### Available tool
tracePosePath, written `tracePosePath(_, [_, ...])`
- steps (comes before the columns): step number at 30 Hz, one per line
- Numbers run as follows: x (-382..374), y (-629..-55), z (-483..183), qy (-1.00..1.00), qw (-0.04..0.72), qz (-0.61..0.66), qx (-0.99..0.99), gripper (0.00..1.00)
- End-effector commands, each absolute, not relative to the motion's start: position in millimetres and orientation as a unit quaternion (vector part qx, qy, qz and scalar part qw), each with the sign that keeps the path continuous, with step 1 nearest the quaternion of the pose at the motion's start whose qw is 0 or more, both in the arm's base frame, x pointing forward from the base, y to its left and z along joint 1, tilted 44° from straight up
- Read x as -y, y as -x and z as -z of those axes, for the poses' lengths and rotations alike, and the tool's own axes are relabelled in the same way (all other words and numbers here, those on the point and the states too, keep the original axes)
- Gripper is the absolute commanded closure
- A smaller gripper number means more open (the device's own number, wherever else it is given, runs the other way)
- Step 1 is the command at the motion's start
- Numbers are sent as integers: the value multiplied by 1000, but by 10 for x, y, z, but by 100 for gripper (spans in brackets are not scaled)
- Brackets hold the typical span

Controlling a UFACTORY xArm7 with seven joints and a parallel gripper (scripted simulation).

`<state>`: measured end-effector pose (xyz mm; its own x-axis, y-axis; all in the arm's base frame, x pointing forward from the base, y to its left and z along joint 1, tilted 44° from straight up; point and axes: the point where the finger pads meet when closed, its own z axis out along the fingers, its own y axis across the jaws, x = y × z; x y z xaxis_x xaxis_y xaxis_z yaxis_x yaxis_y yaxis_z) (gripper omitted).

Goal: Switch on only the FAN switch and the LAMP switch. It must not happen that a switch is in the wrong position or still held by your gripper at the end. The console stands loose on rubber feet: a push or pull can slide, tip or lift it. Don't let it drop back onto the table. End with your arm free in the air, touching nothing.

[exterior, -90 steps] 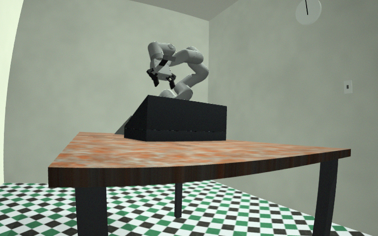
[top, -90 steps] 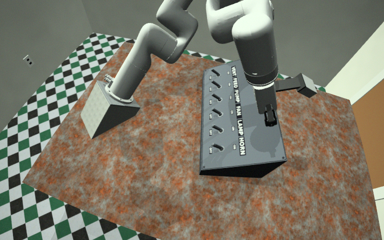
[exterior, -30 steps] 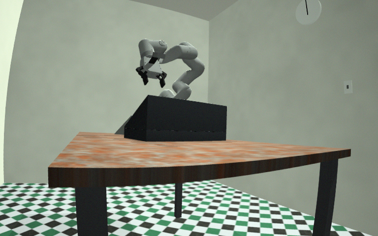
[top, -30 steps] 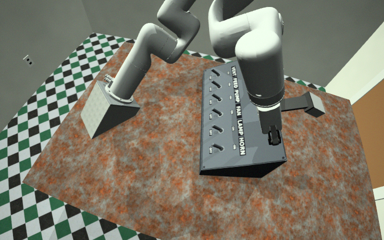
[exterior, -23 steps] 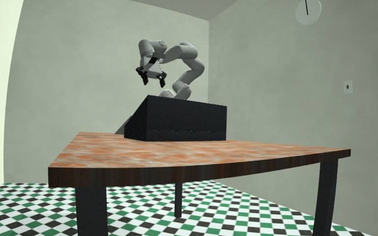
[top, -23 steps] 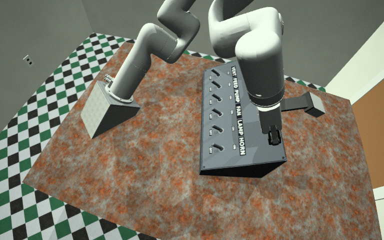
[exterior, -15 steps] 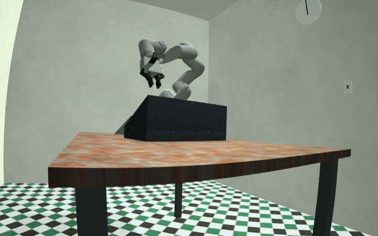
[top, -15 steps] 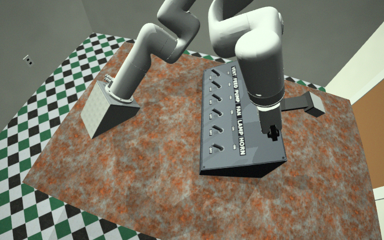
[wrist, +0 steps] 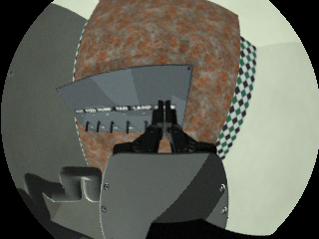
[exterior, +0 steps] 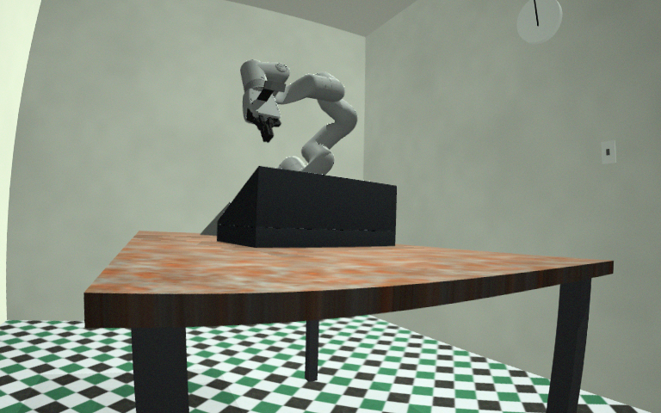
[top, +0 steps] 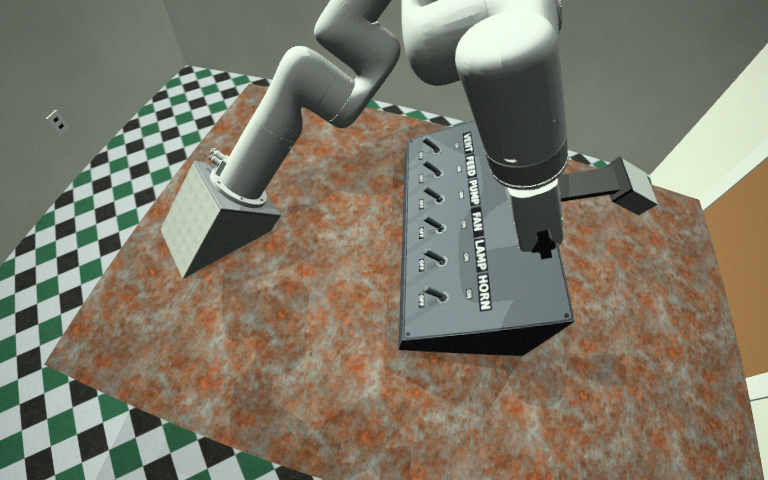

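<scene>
A grey sloped console (top: 481, 243) stands on the rusty-looking table. It carries several black toggle levers in a column, labelled VENT, FEED, PUMP, FAN, LAMP, HORN. The FAN lever (top: 434, 224) and the LAMP lever (top: 436, 257) both lean toward their OFF marks, like the others. My gripper (top: 544, 246) is shut and empty. It hangs well above the console's plain right part, level with the LAMP label. From behind, the gripper (exterior: 266, 131) is clearly above the console's dark back (exterior: 311, 206). In the wrist view the shut fingers point down at the panel (wrist: 130, 96).
My arm's base block (top: 212, 217) stands on the table left of the console. The wrist camera housing (top: 628, 183) juts out to the right of my gripper. The table's edges fall off to a checkered floor (top: 73, 186).
</scene>
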<state>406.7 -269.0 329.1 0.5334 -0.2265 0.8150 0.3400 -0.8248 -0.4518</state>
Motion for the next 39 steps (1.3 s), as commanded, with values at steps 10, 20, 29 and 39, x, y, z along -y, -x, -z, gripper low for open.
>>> tracePosePath(10, [2855, -3828, -3413, 825, 293, 482, 35, 100])
tracePosePath(20, [2675, -3287, -2866, 830, 286, 477, 27, 100])
tracePosePath(29, [2416, -2910, -2479, 831, 286, 476, 26, 100])
tracePosePath(39, [1827, -2434, -1959, 826, 293, 481, 33, 100])
